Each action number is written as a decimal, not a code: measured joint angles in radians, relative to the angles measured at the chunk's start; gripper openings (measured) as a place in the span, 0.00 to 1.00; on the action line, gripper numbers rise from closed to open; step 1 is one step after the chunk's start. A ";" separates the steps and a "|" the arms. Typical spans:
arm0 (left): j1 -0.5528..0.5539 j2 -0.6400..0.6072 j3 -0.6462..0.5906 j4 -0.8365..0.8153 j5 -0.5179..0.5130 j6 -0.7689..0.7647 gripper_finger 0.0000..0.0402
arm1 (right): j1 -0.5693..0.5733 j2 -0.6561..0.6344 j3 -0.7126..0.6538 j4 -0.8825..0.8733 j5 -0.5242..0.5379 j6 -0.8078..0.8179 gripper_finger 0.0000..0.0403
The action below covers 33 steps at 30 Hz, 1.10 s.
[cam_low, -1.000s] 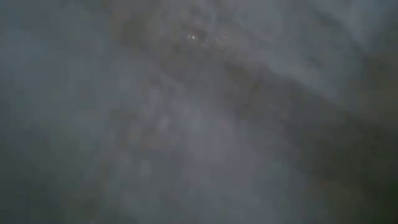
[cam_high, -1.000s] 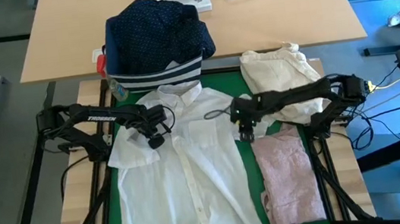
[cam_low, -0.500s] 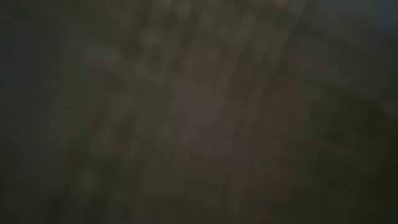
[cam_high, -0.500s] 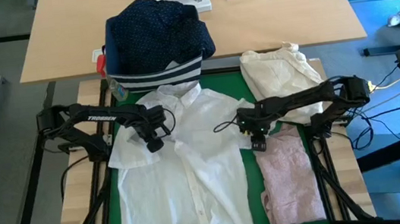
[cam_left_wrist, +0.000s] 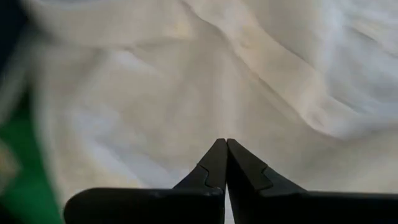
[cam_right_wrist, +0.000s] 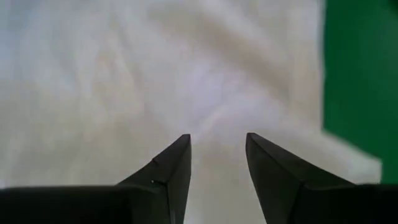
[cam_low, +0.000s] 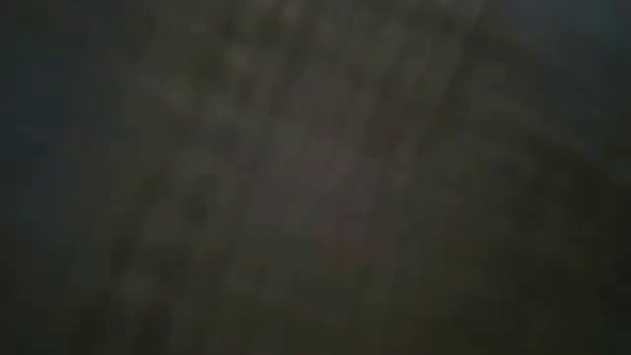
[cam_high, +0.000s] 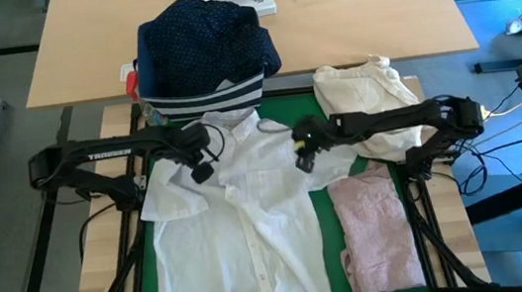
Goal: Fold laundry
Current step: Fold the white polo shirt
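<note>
At the centre of the frame, a white shirt (cam_high: 235, 219) lies spread flat; the closed left gripper (cam_high: 202, 169) and parted, empty right gripper (cam_high: 302, 158) hover over its shoulders. Next, I judge, each must pinch fabric.

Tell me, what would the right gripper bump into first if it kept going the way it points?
Most likely the white shirt. The right gripper, fingers apart, points straight at that cloth, with nothing showing between them.
</note>
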<state>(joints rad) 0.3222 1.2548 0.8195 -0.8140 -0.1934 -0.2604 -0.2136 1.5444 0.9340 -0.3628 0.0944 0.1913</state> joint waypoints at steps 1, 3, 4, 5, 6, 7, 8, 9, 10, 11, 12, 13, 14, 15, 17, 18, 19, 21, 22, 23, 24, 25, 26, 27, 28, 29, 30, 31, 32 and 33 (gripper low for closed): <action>0.004 -0.006 -0.010 0.020 -0.037 0.000 0.00 | -0.014 0.011 0.000 0.043 0.002 0.030 0.39; 0.021 -0.011 -0.037 0.061 -0.067 0.000 0.00 | -0.041 0.043 0.001 0.121 0.002 0.078 0.39; 0.031 -0.010 -0.057 0.091 -0.065 -0.002 0.00 | -0.051 0.062 0.001 0.157 -0.001 0.100 0.39; 0.042 -0.008 -0.080 0.119 -0.057 -0.006 0.00 | -0.061 0.082 0.001 0.192 -0.004 0.120 0.39; 0.052 -0.008 -0.105 0.144 -0.048 -0.016 0.00 | -0.069 0.104 0.001 0.220 -0.006 0.135 0.39; 0.062 -0.008 -0.133 0.176 -0.047 -0.028 0.00 | -0.074 0.126 0.001 0.237 -0.007 0.145 0.39; 0.072 -0.008 -0.159 0.209 -0.047 -0.044 0.00 | -0.080 0.147 0.001 0.245 -0.007 0.150 0.39; 0.083 -0.008 -0.186 0.233 -0.046 -0.058 0.00 | -0.085 0.169 0.001 0.250 -0.007 0.152 0.39; 0.094 -0.008 -0.213 0.258 -0.047 -0.074 0.00 | -0.091 0.193 0.001 0.257 -0.006 0.154 0.39; 0.104 -0.008 -0.236 0.278 -0.048 -0.082 0.00 | -0.093 0.214 0.001 0.257 -0.006 0.162 0.39; 0.112 -0.008 -0.261 0.297 -0.048 -0.091 0.00 | -0.098 0.236 0.001 0.257 -0.004 0.169 0.39; 0.120 -0.008 -0.286 0.316 -0.051 -0.097 0.00 | -0.102 0.259 0.001 0.263 0.000 0.171 0.39; 0.130 -0.008 -0.309 0.335 -0.055 -0.098 0.00 | -0.103 0.280 0.001 0.269 0.003 0.171 0.39; 0.140 -0.008 -0.333 0.348 -0.059 -0.099 0.00 | -0.108 0.295 0.004 0.276 0.014 0.168 0.39; 0.166 -0.008 -0.369 0.374 -0.090 -0.120 0.00 | -0.119 0.320 0.007 0.289 0.045 0.164 0.39; 0.179 -0.009 -0.380 0.384 -0.112 -0.140 0.00 | -0.128 0.328 0.008 0.289 0.064 0.164 0.39; 0.192 -0.011 -0.390 0.390 -0.133 -0.161 0.00 | -0.139 0.334 0.009 0.295 0.082 0.164 0.39; 0.218 -0.011 -0.401 0.396 -0.169 -0.188 0.00 | -0.167 0.335 0.006 0.305 0.110 0.164 0.39; 0.230 -0.011 -0.401 0.397 -0.174 -0.194 0.00 | -0.182 0.335 0.006 0.322 0.116 0.164 0.39; 0.240 -0.010 -0.401 0.402 -0.175 -0.195 0.00 | -0.199 0.333 0.006 0.337 0.117 0.156 0.39; 0.248 -0.010 -0.399 0.405 -0.172 -0.194 0.00 | -0.215 0.332 0.009 0.342 0.115 0.139 0.39; 0.254 -0.009 -0.395 0.411 -0.165 -0.182 0.00 | -0.230 0.333 0.019 0.336 0.115 0.113 0.39; 0.259 -0.008 -0.389 0.415 -0.151 -0.168 0.00 | -0.246 0.335 0.033 0.326 0.113 0.086 0.39; 0.262 -0.008 -0.381 0.415 -0.135 -0.150 0.00 | -0.260 0.336 0.047 0.312 0.105 0.061 0.39; 0.262 -0.008 -0.370 0.409 -0.119 -0.137 0.00 | -0.274 0.336 0.064 0.289 0.087 0.036 0.39; 0.262 -0.008 -0.356 0.397 -0.100 -0.126 0.00 | -0.284 0.336 0.087 0.260 0.064 0.013 0.39; 0.262 -0.011 -0.340 0.381 -0.075 -0.116 0.00 | -0.291 0.335 0.114 0.227 0.042 -0.002 0.39; 0.262 -0.017 -0.322 0.361 -0.052 -0.103 0.00 | -0.296 0.329 0.140 0.188 0.027 -0.015 0.39; 0.262 -0.026 -0.301 0.341 -0.028 -0.095 0.00 | -0.295 0.325 0.168 0.146 0.021 -0.027 0.39; 0.258 -0.034 -0.279 0.322 -0.009 -0.090 0.00 | -0.293 0.319 0.195 0.107 0.014 -0.043 0.39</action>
<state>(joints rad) 0.5803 1.2207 0.5409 -0.4921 -0.2024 -0.3502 -0.5062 1.8631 1.1287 -0.2561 0.1084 0.1485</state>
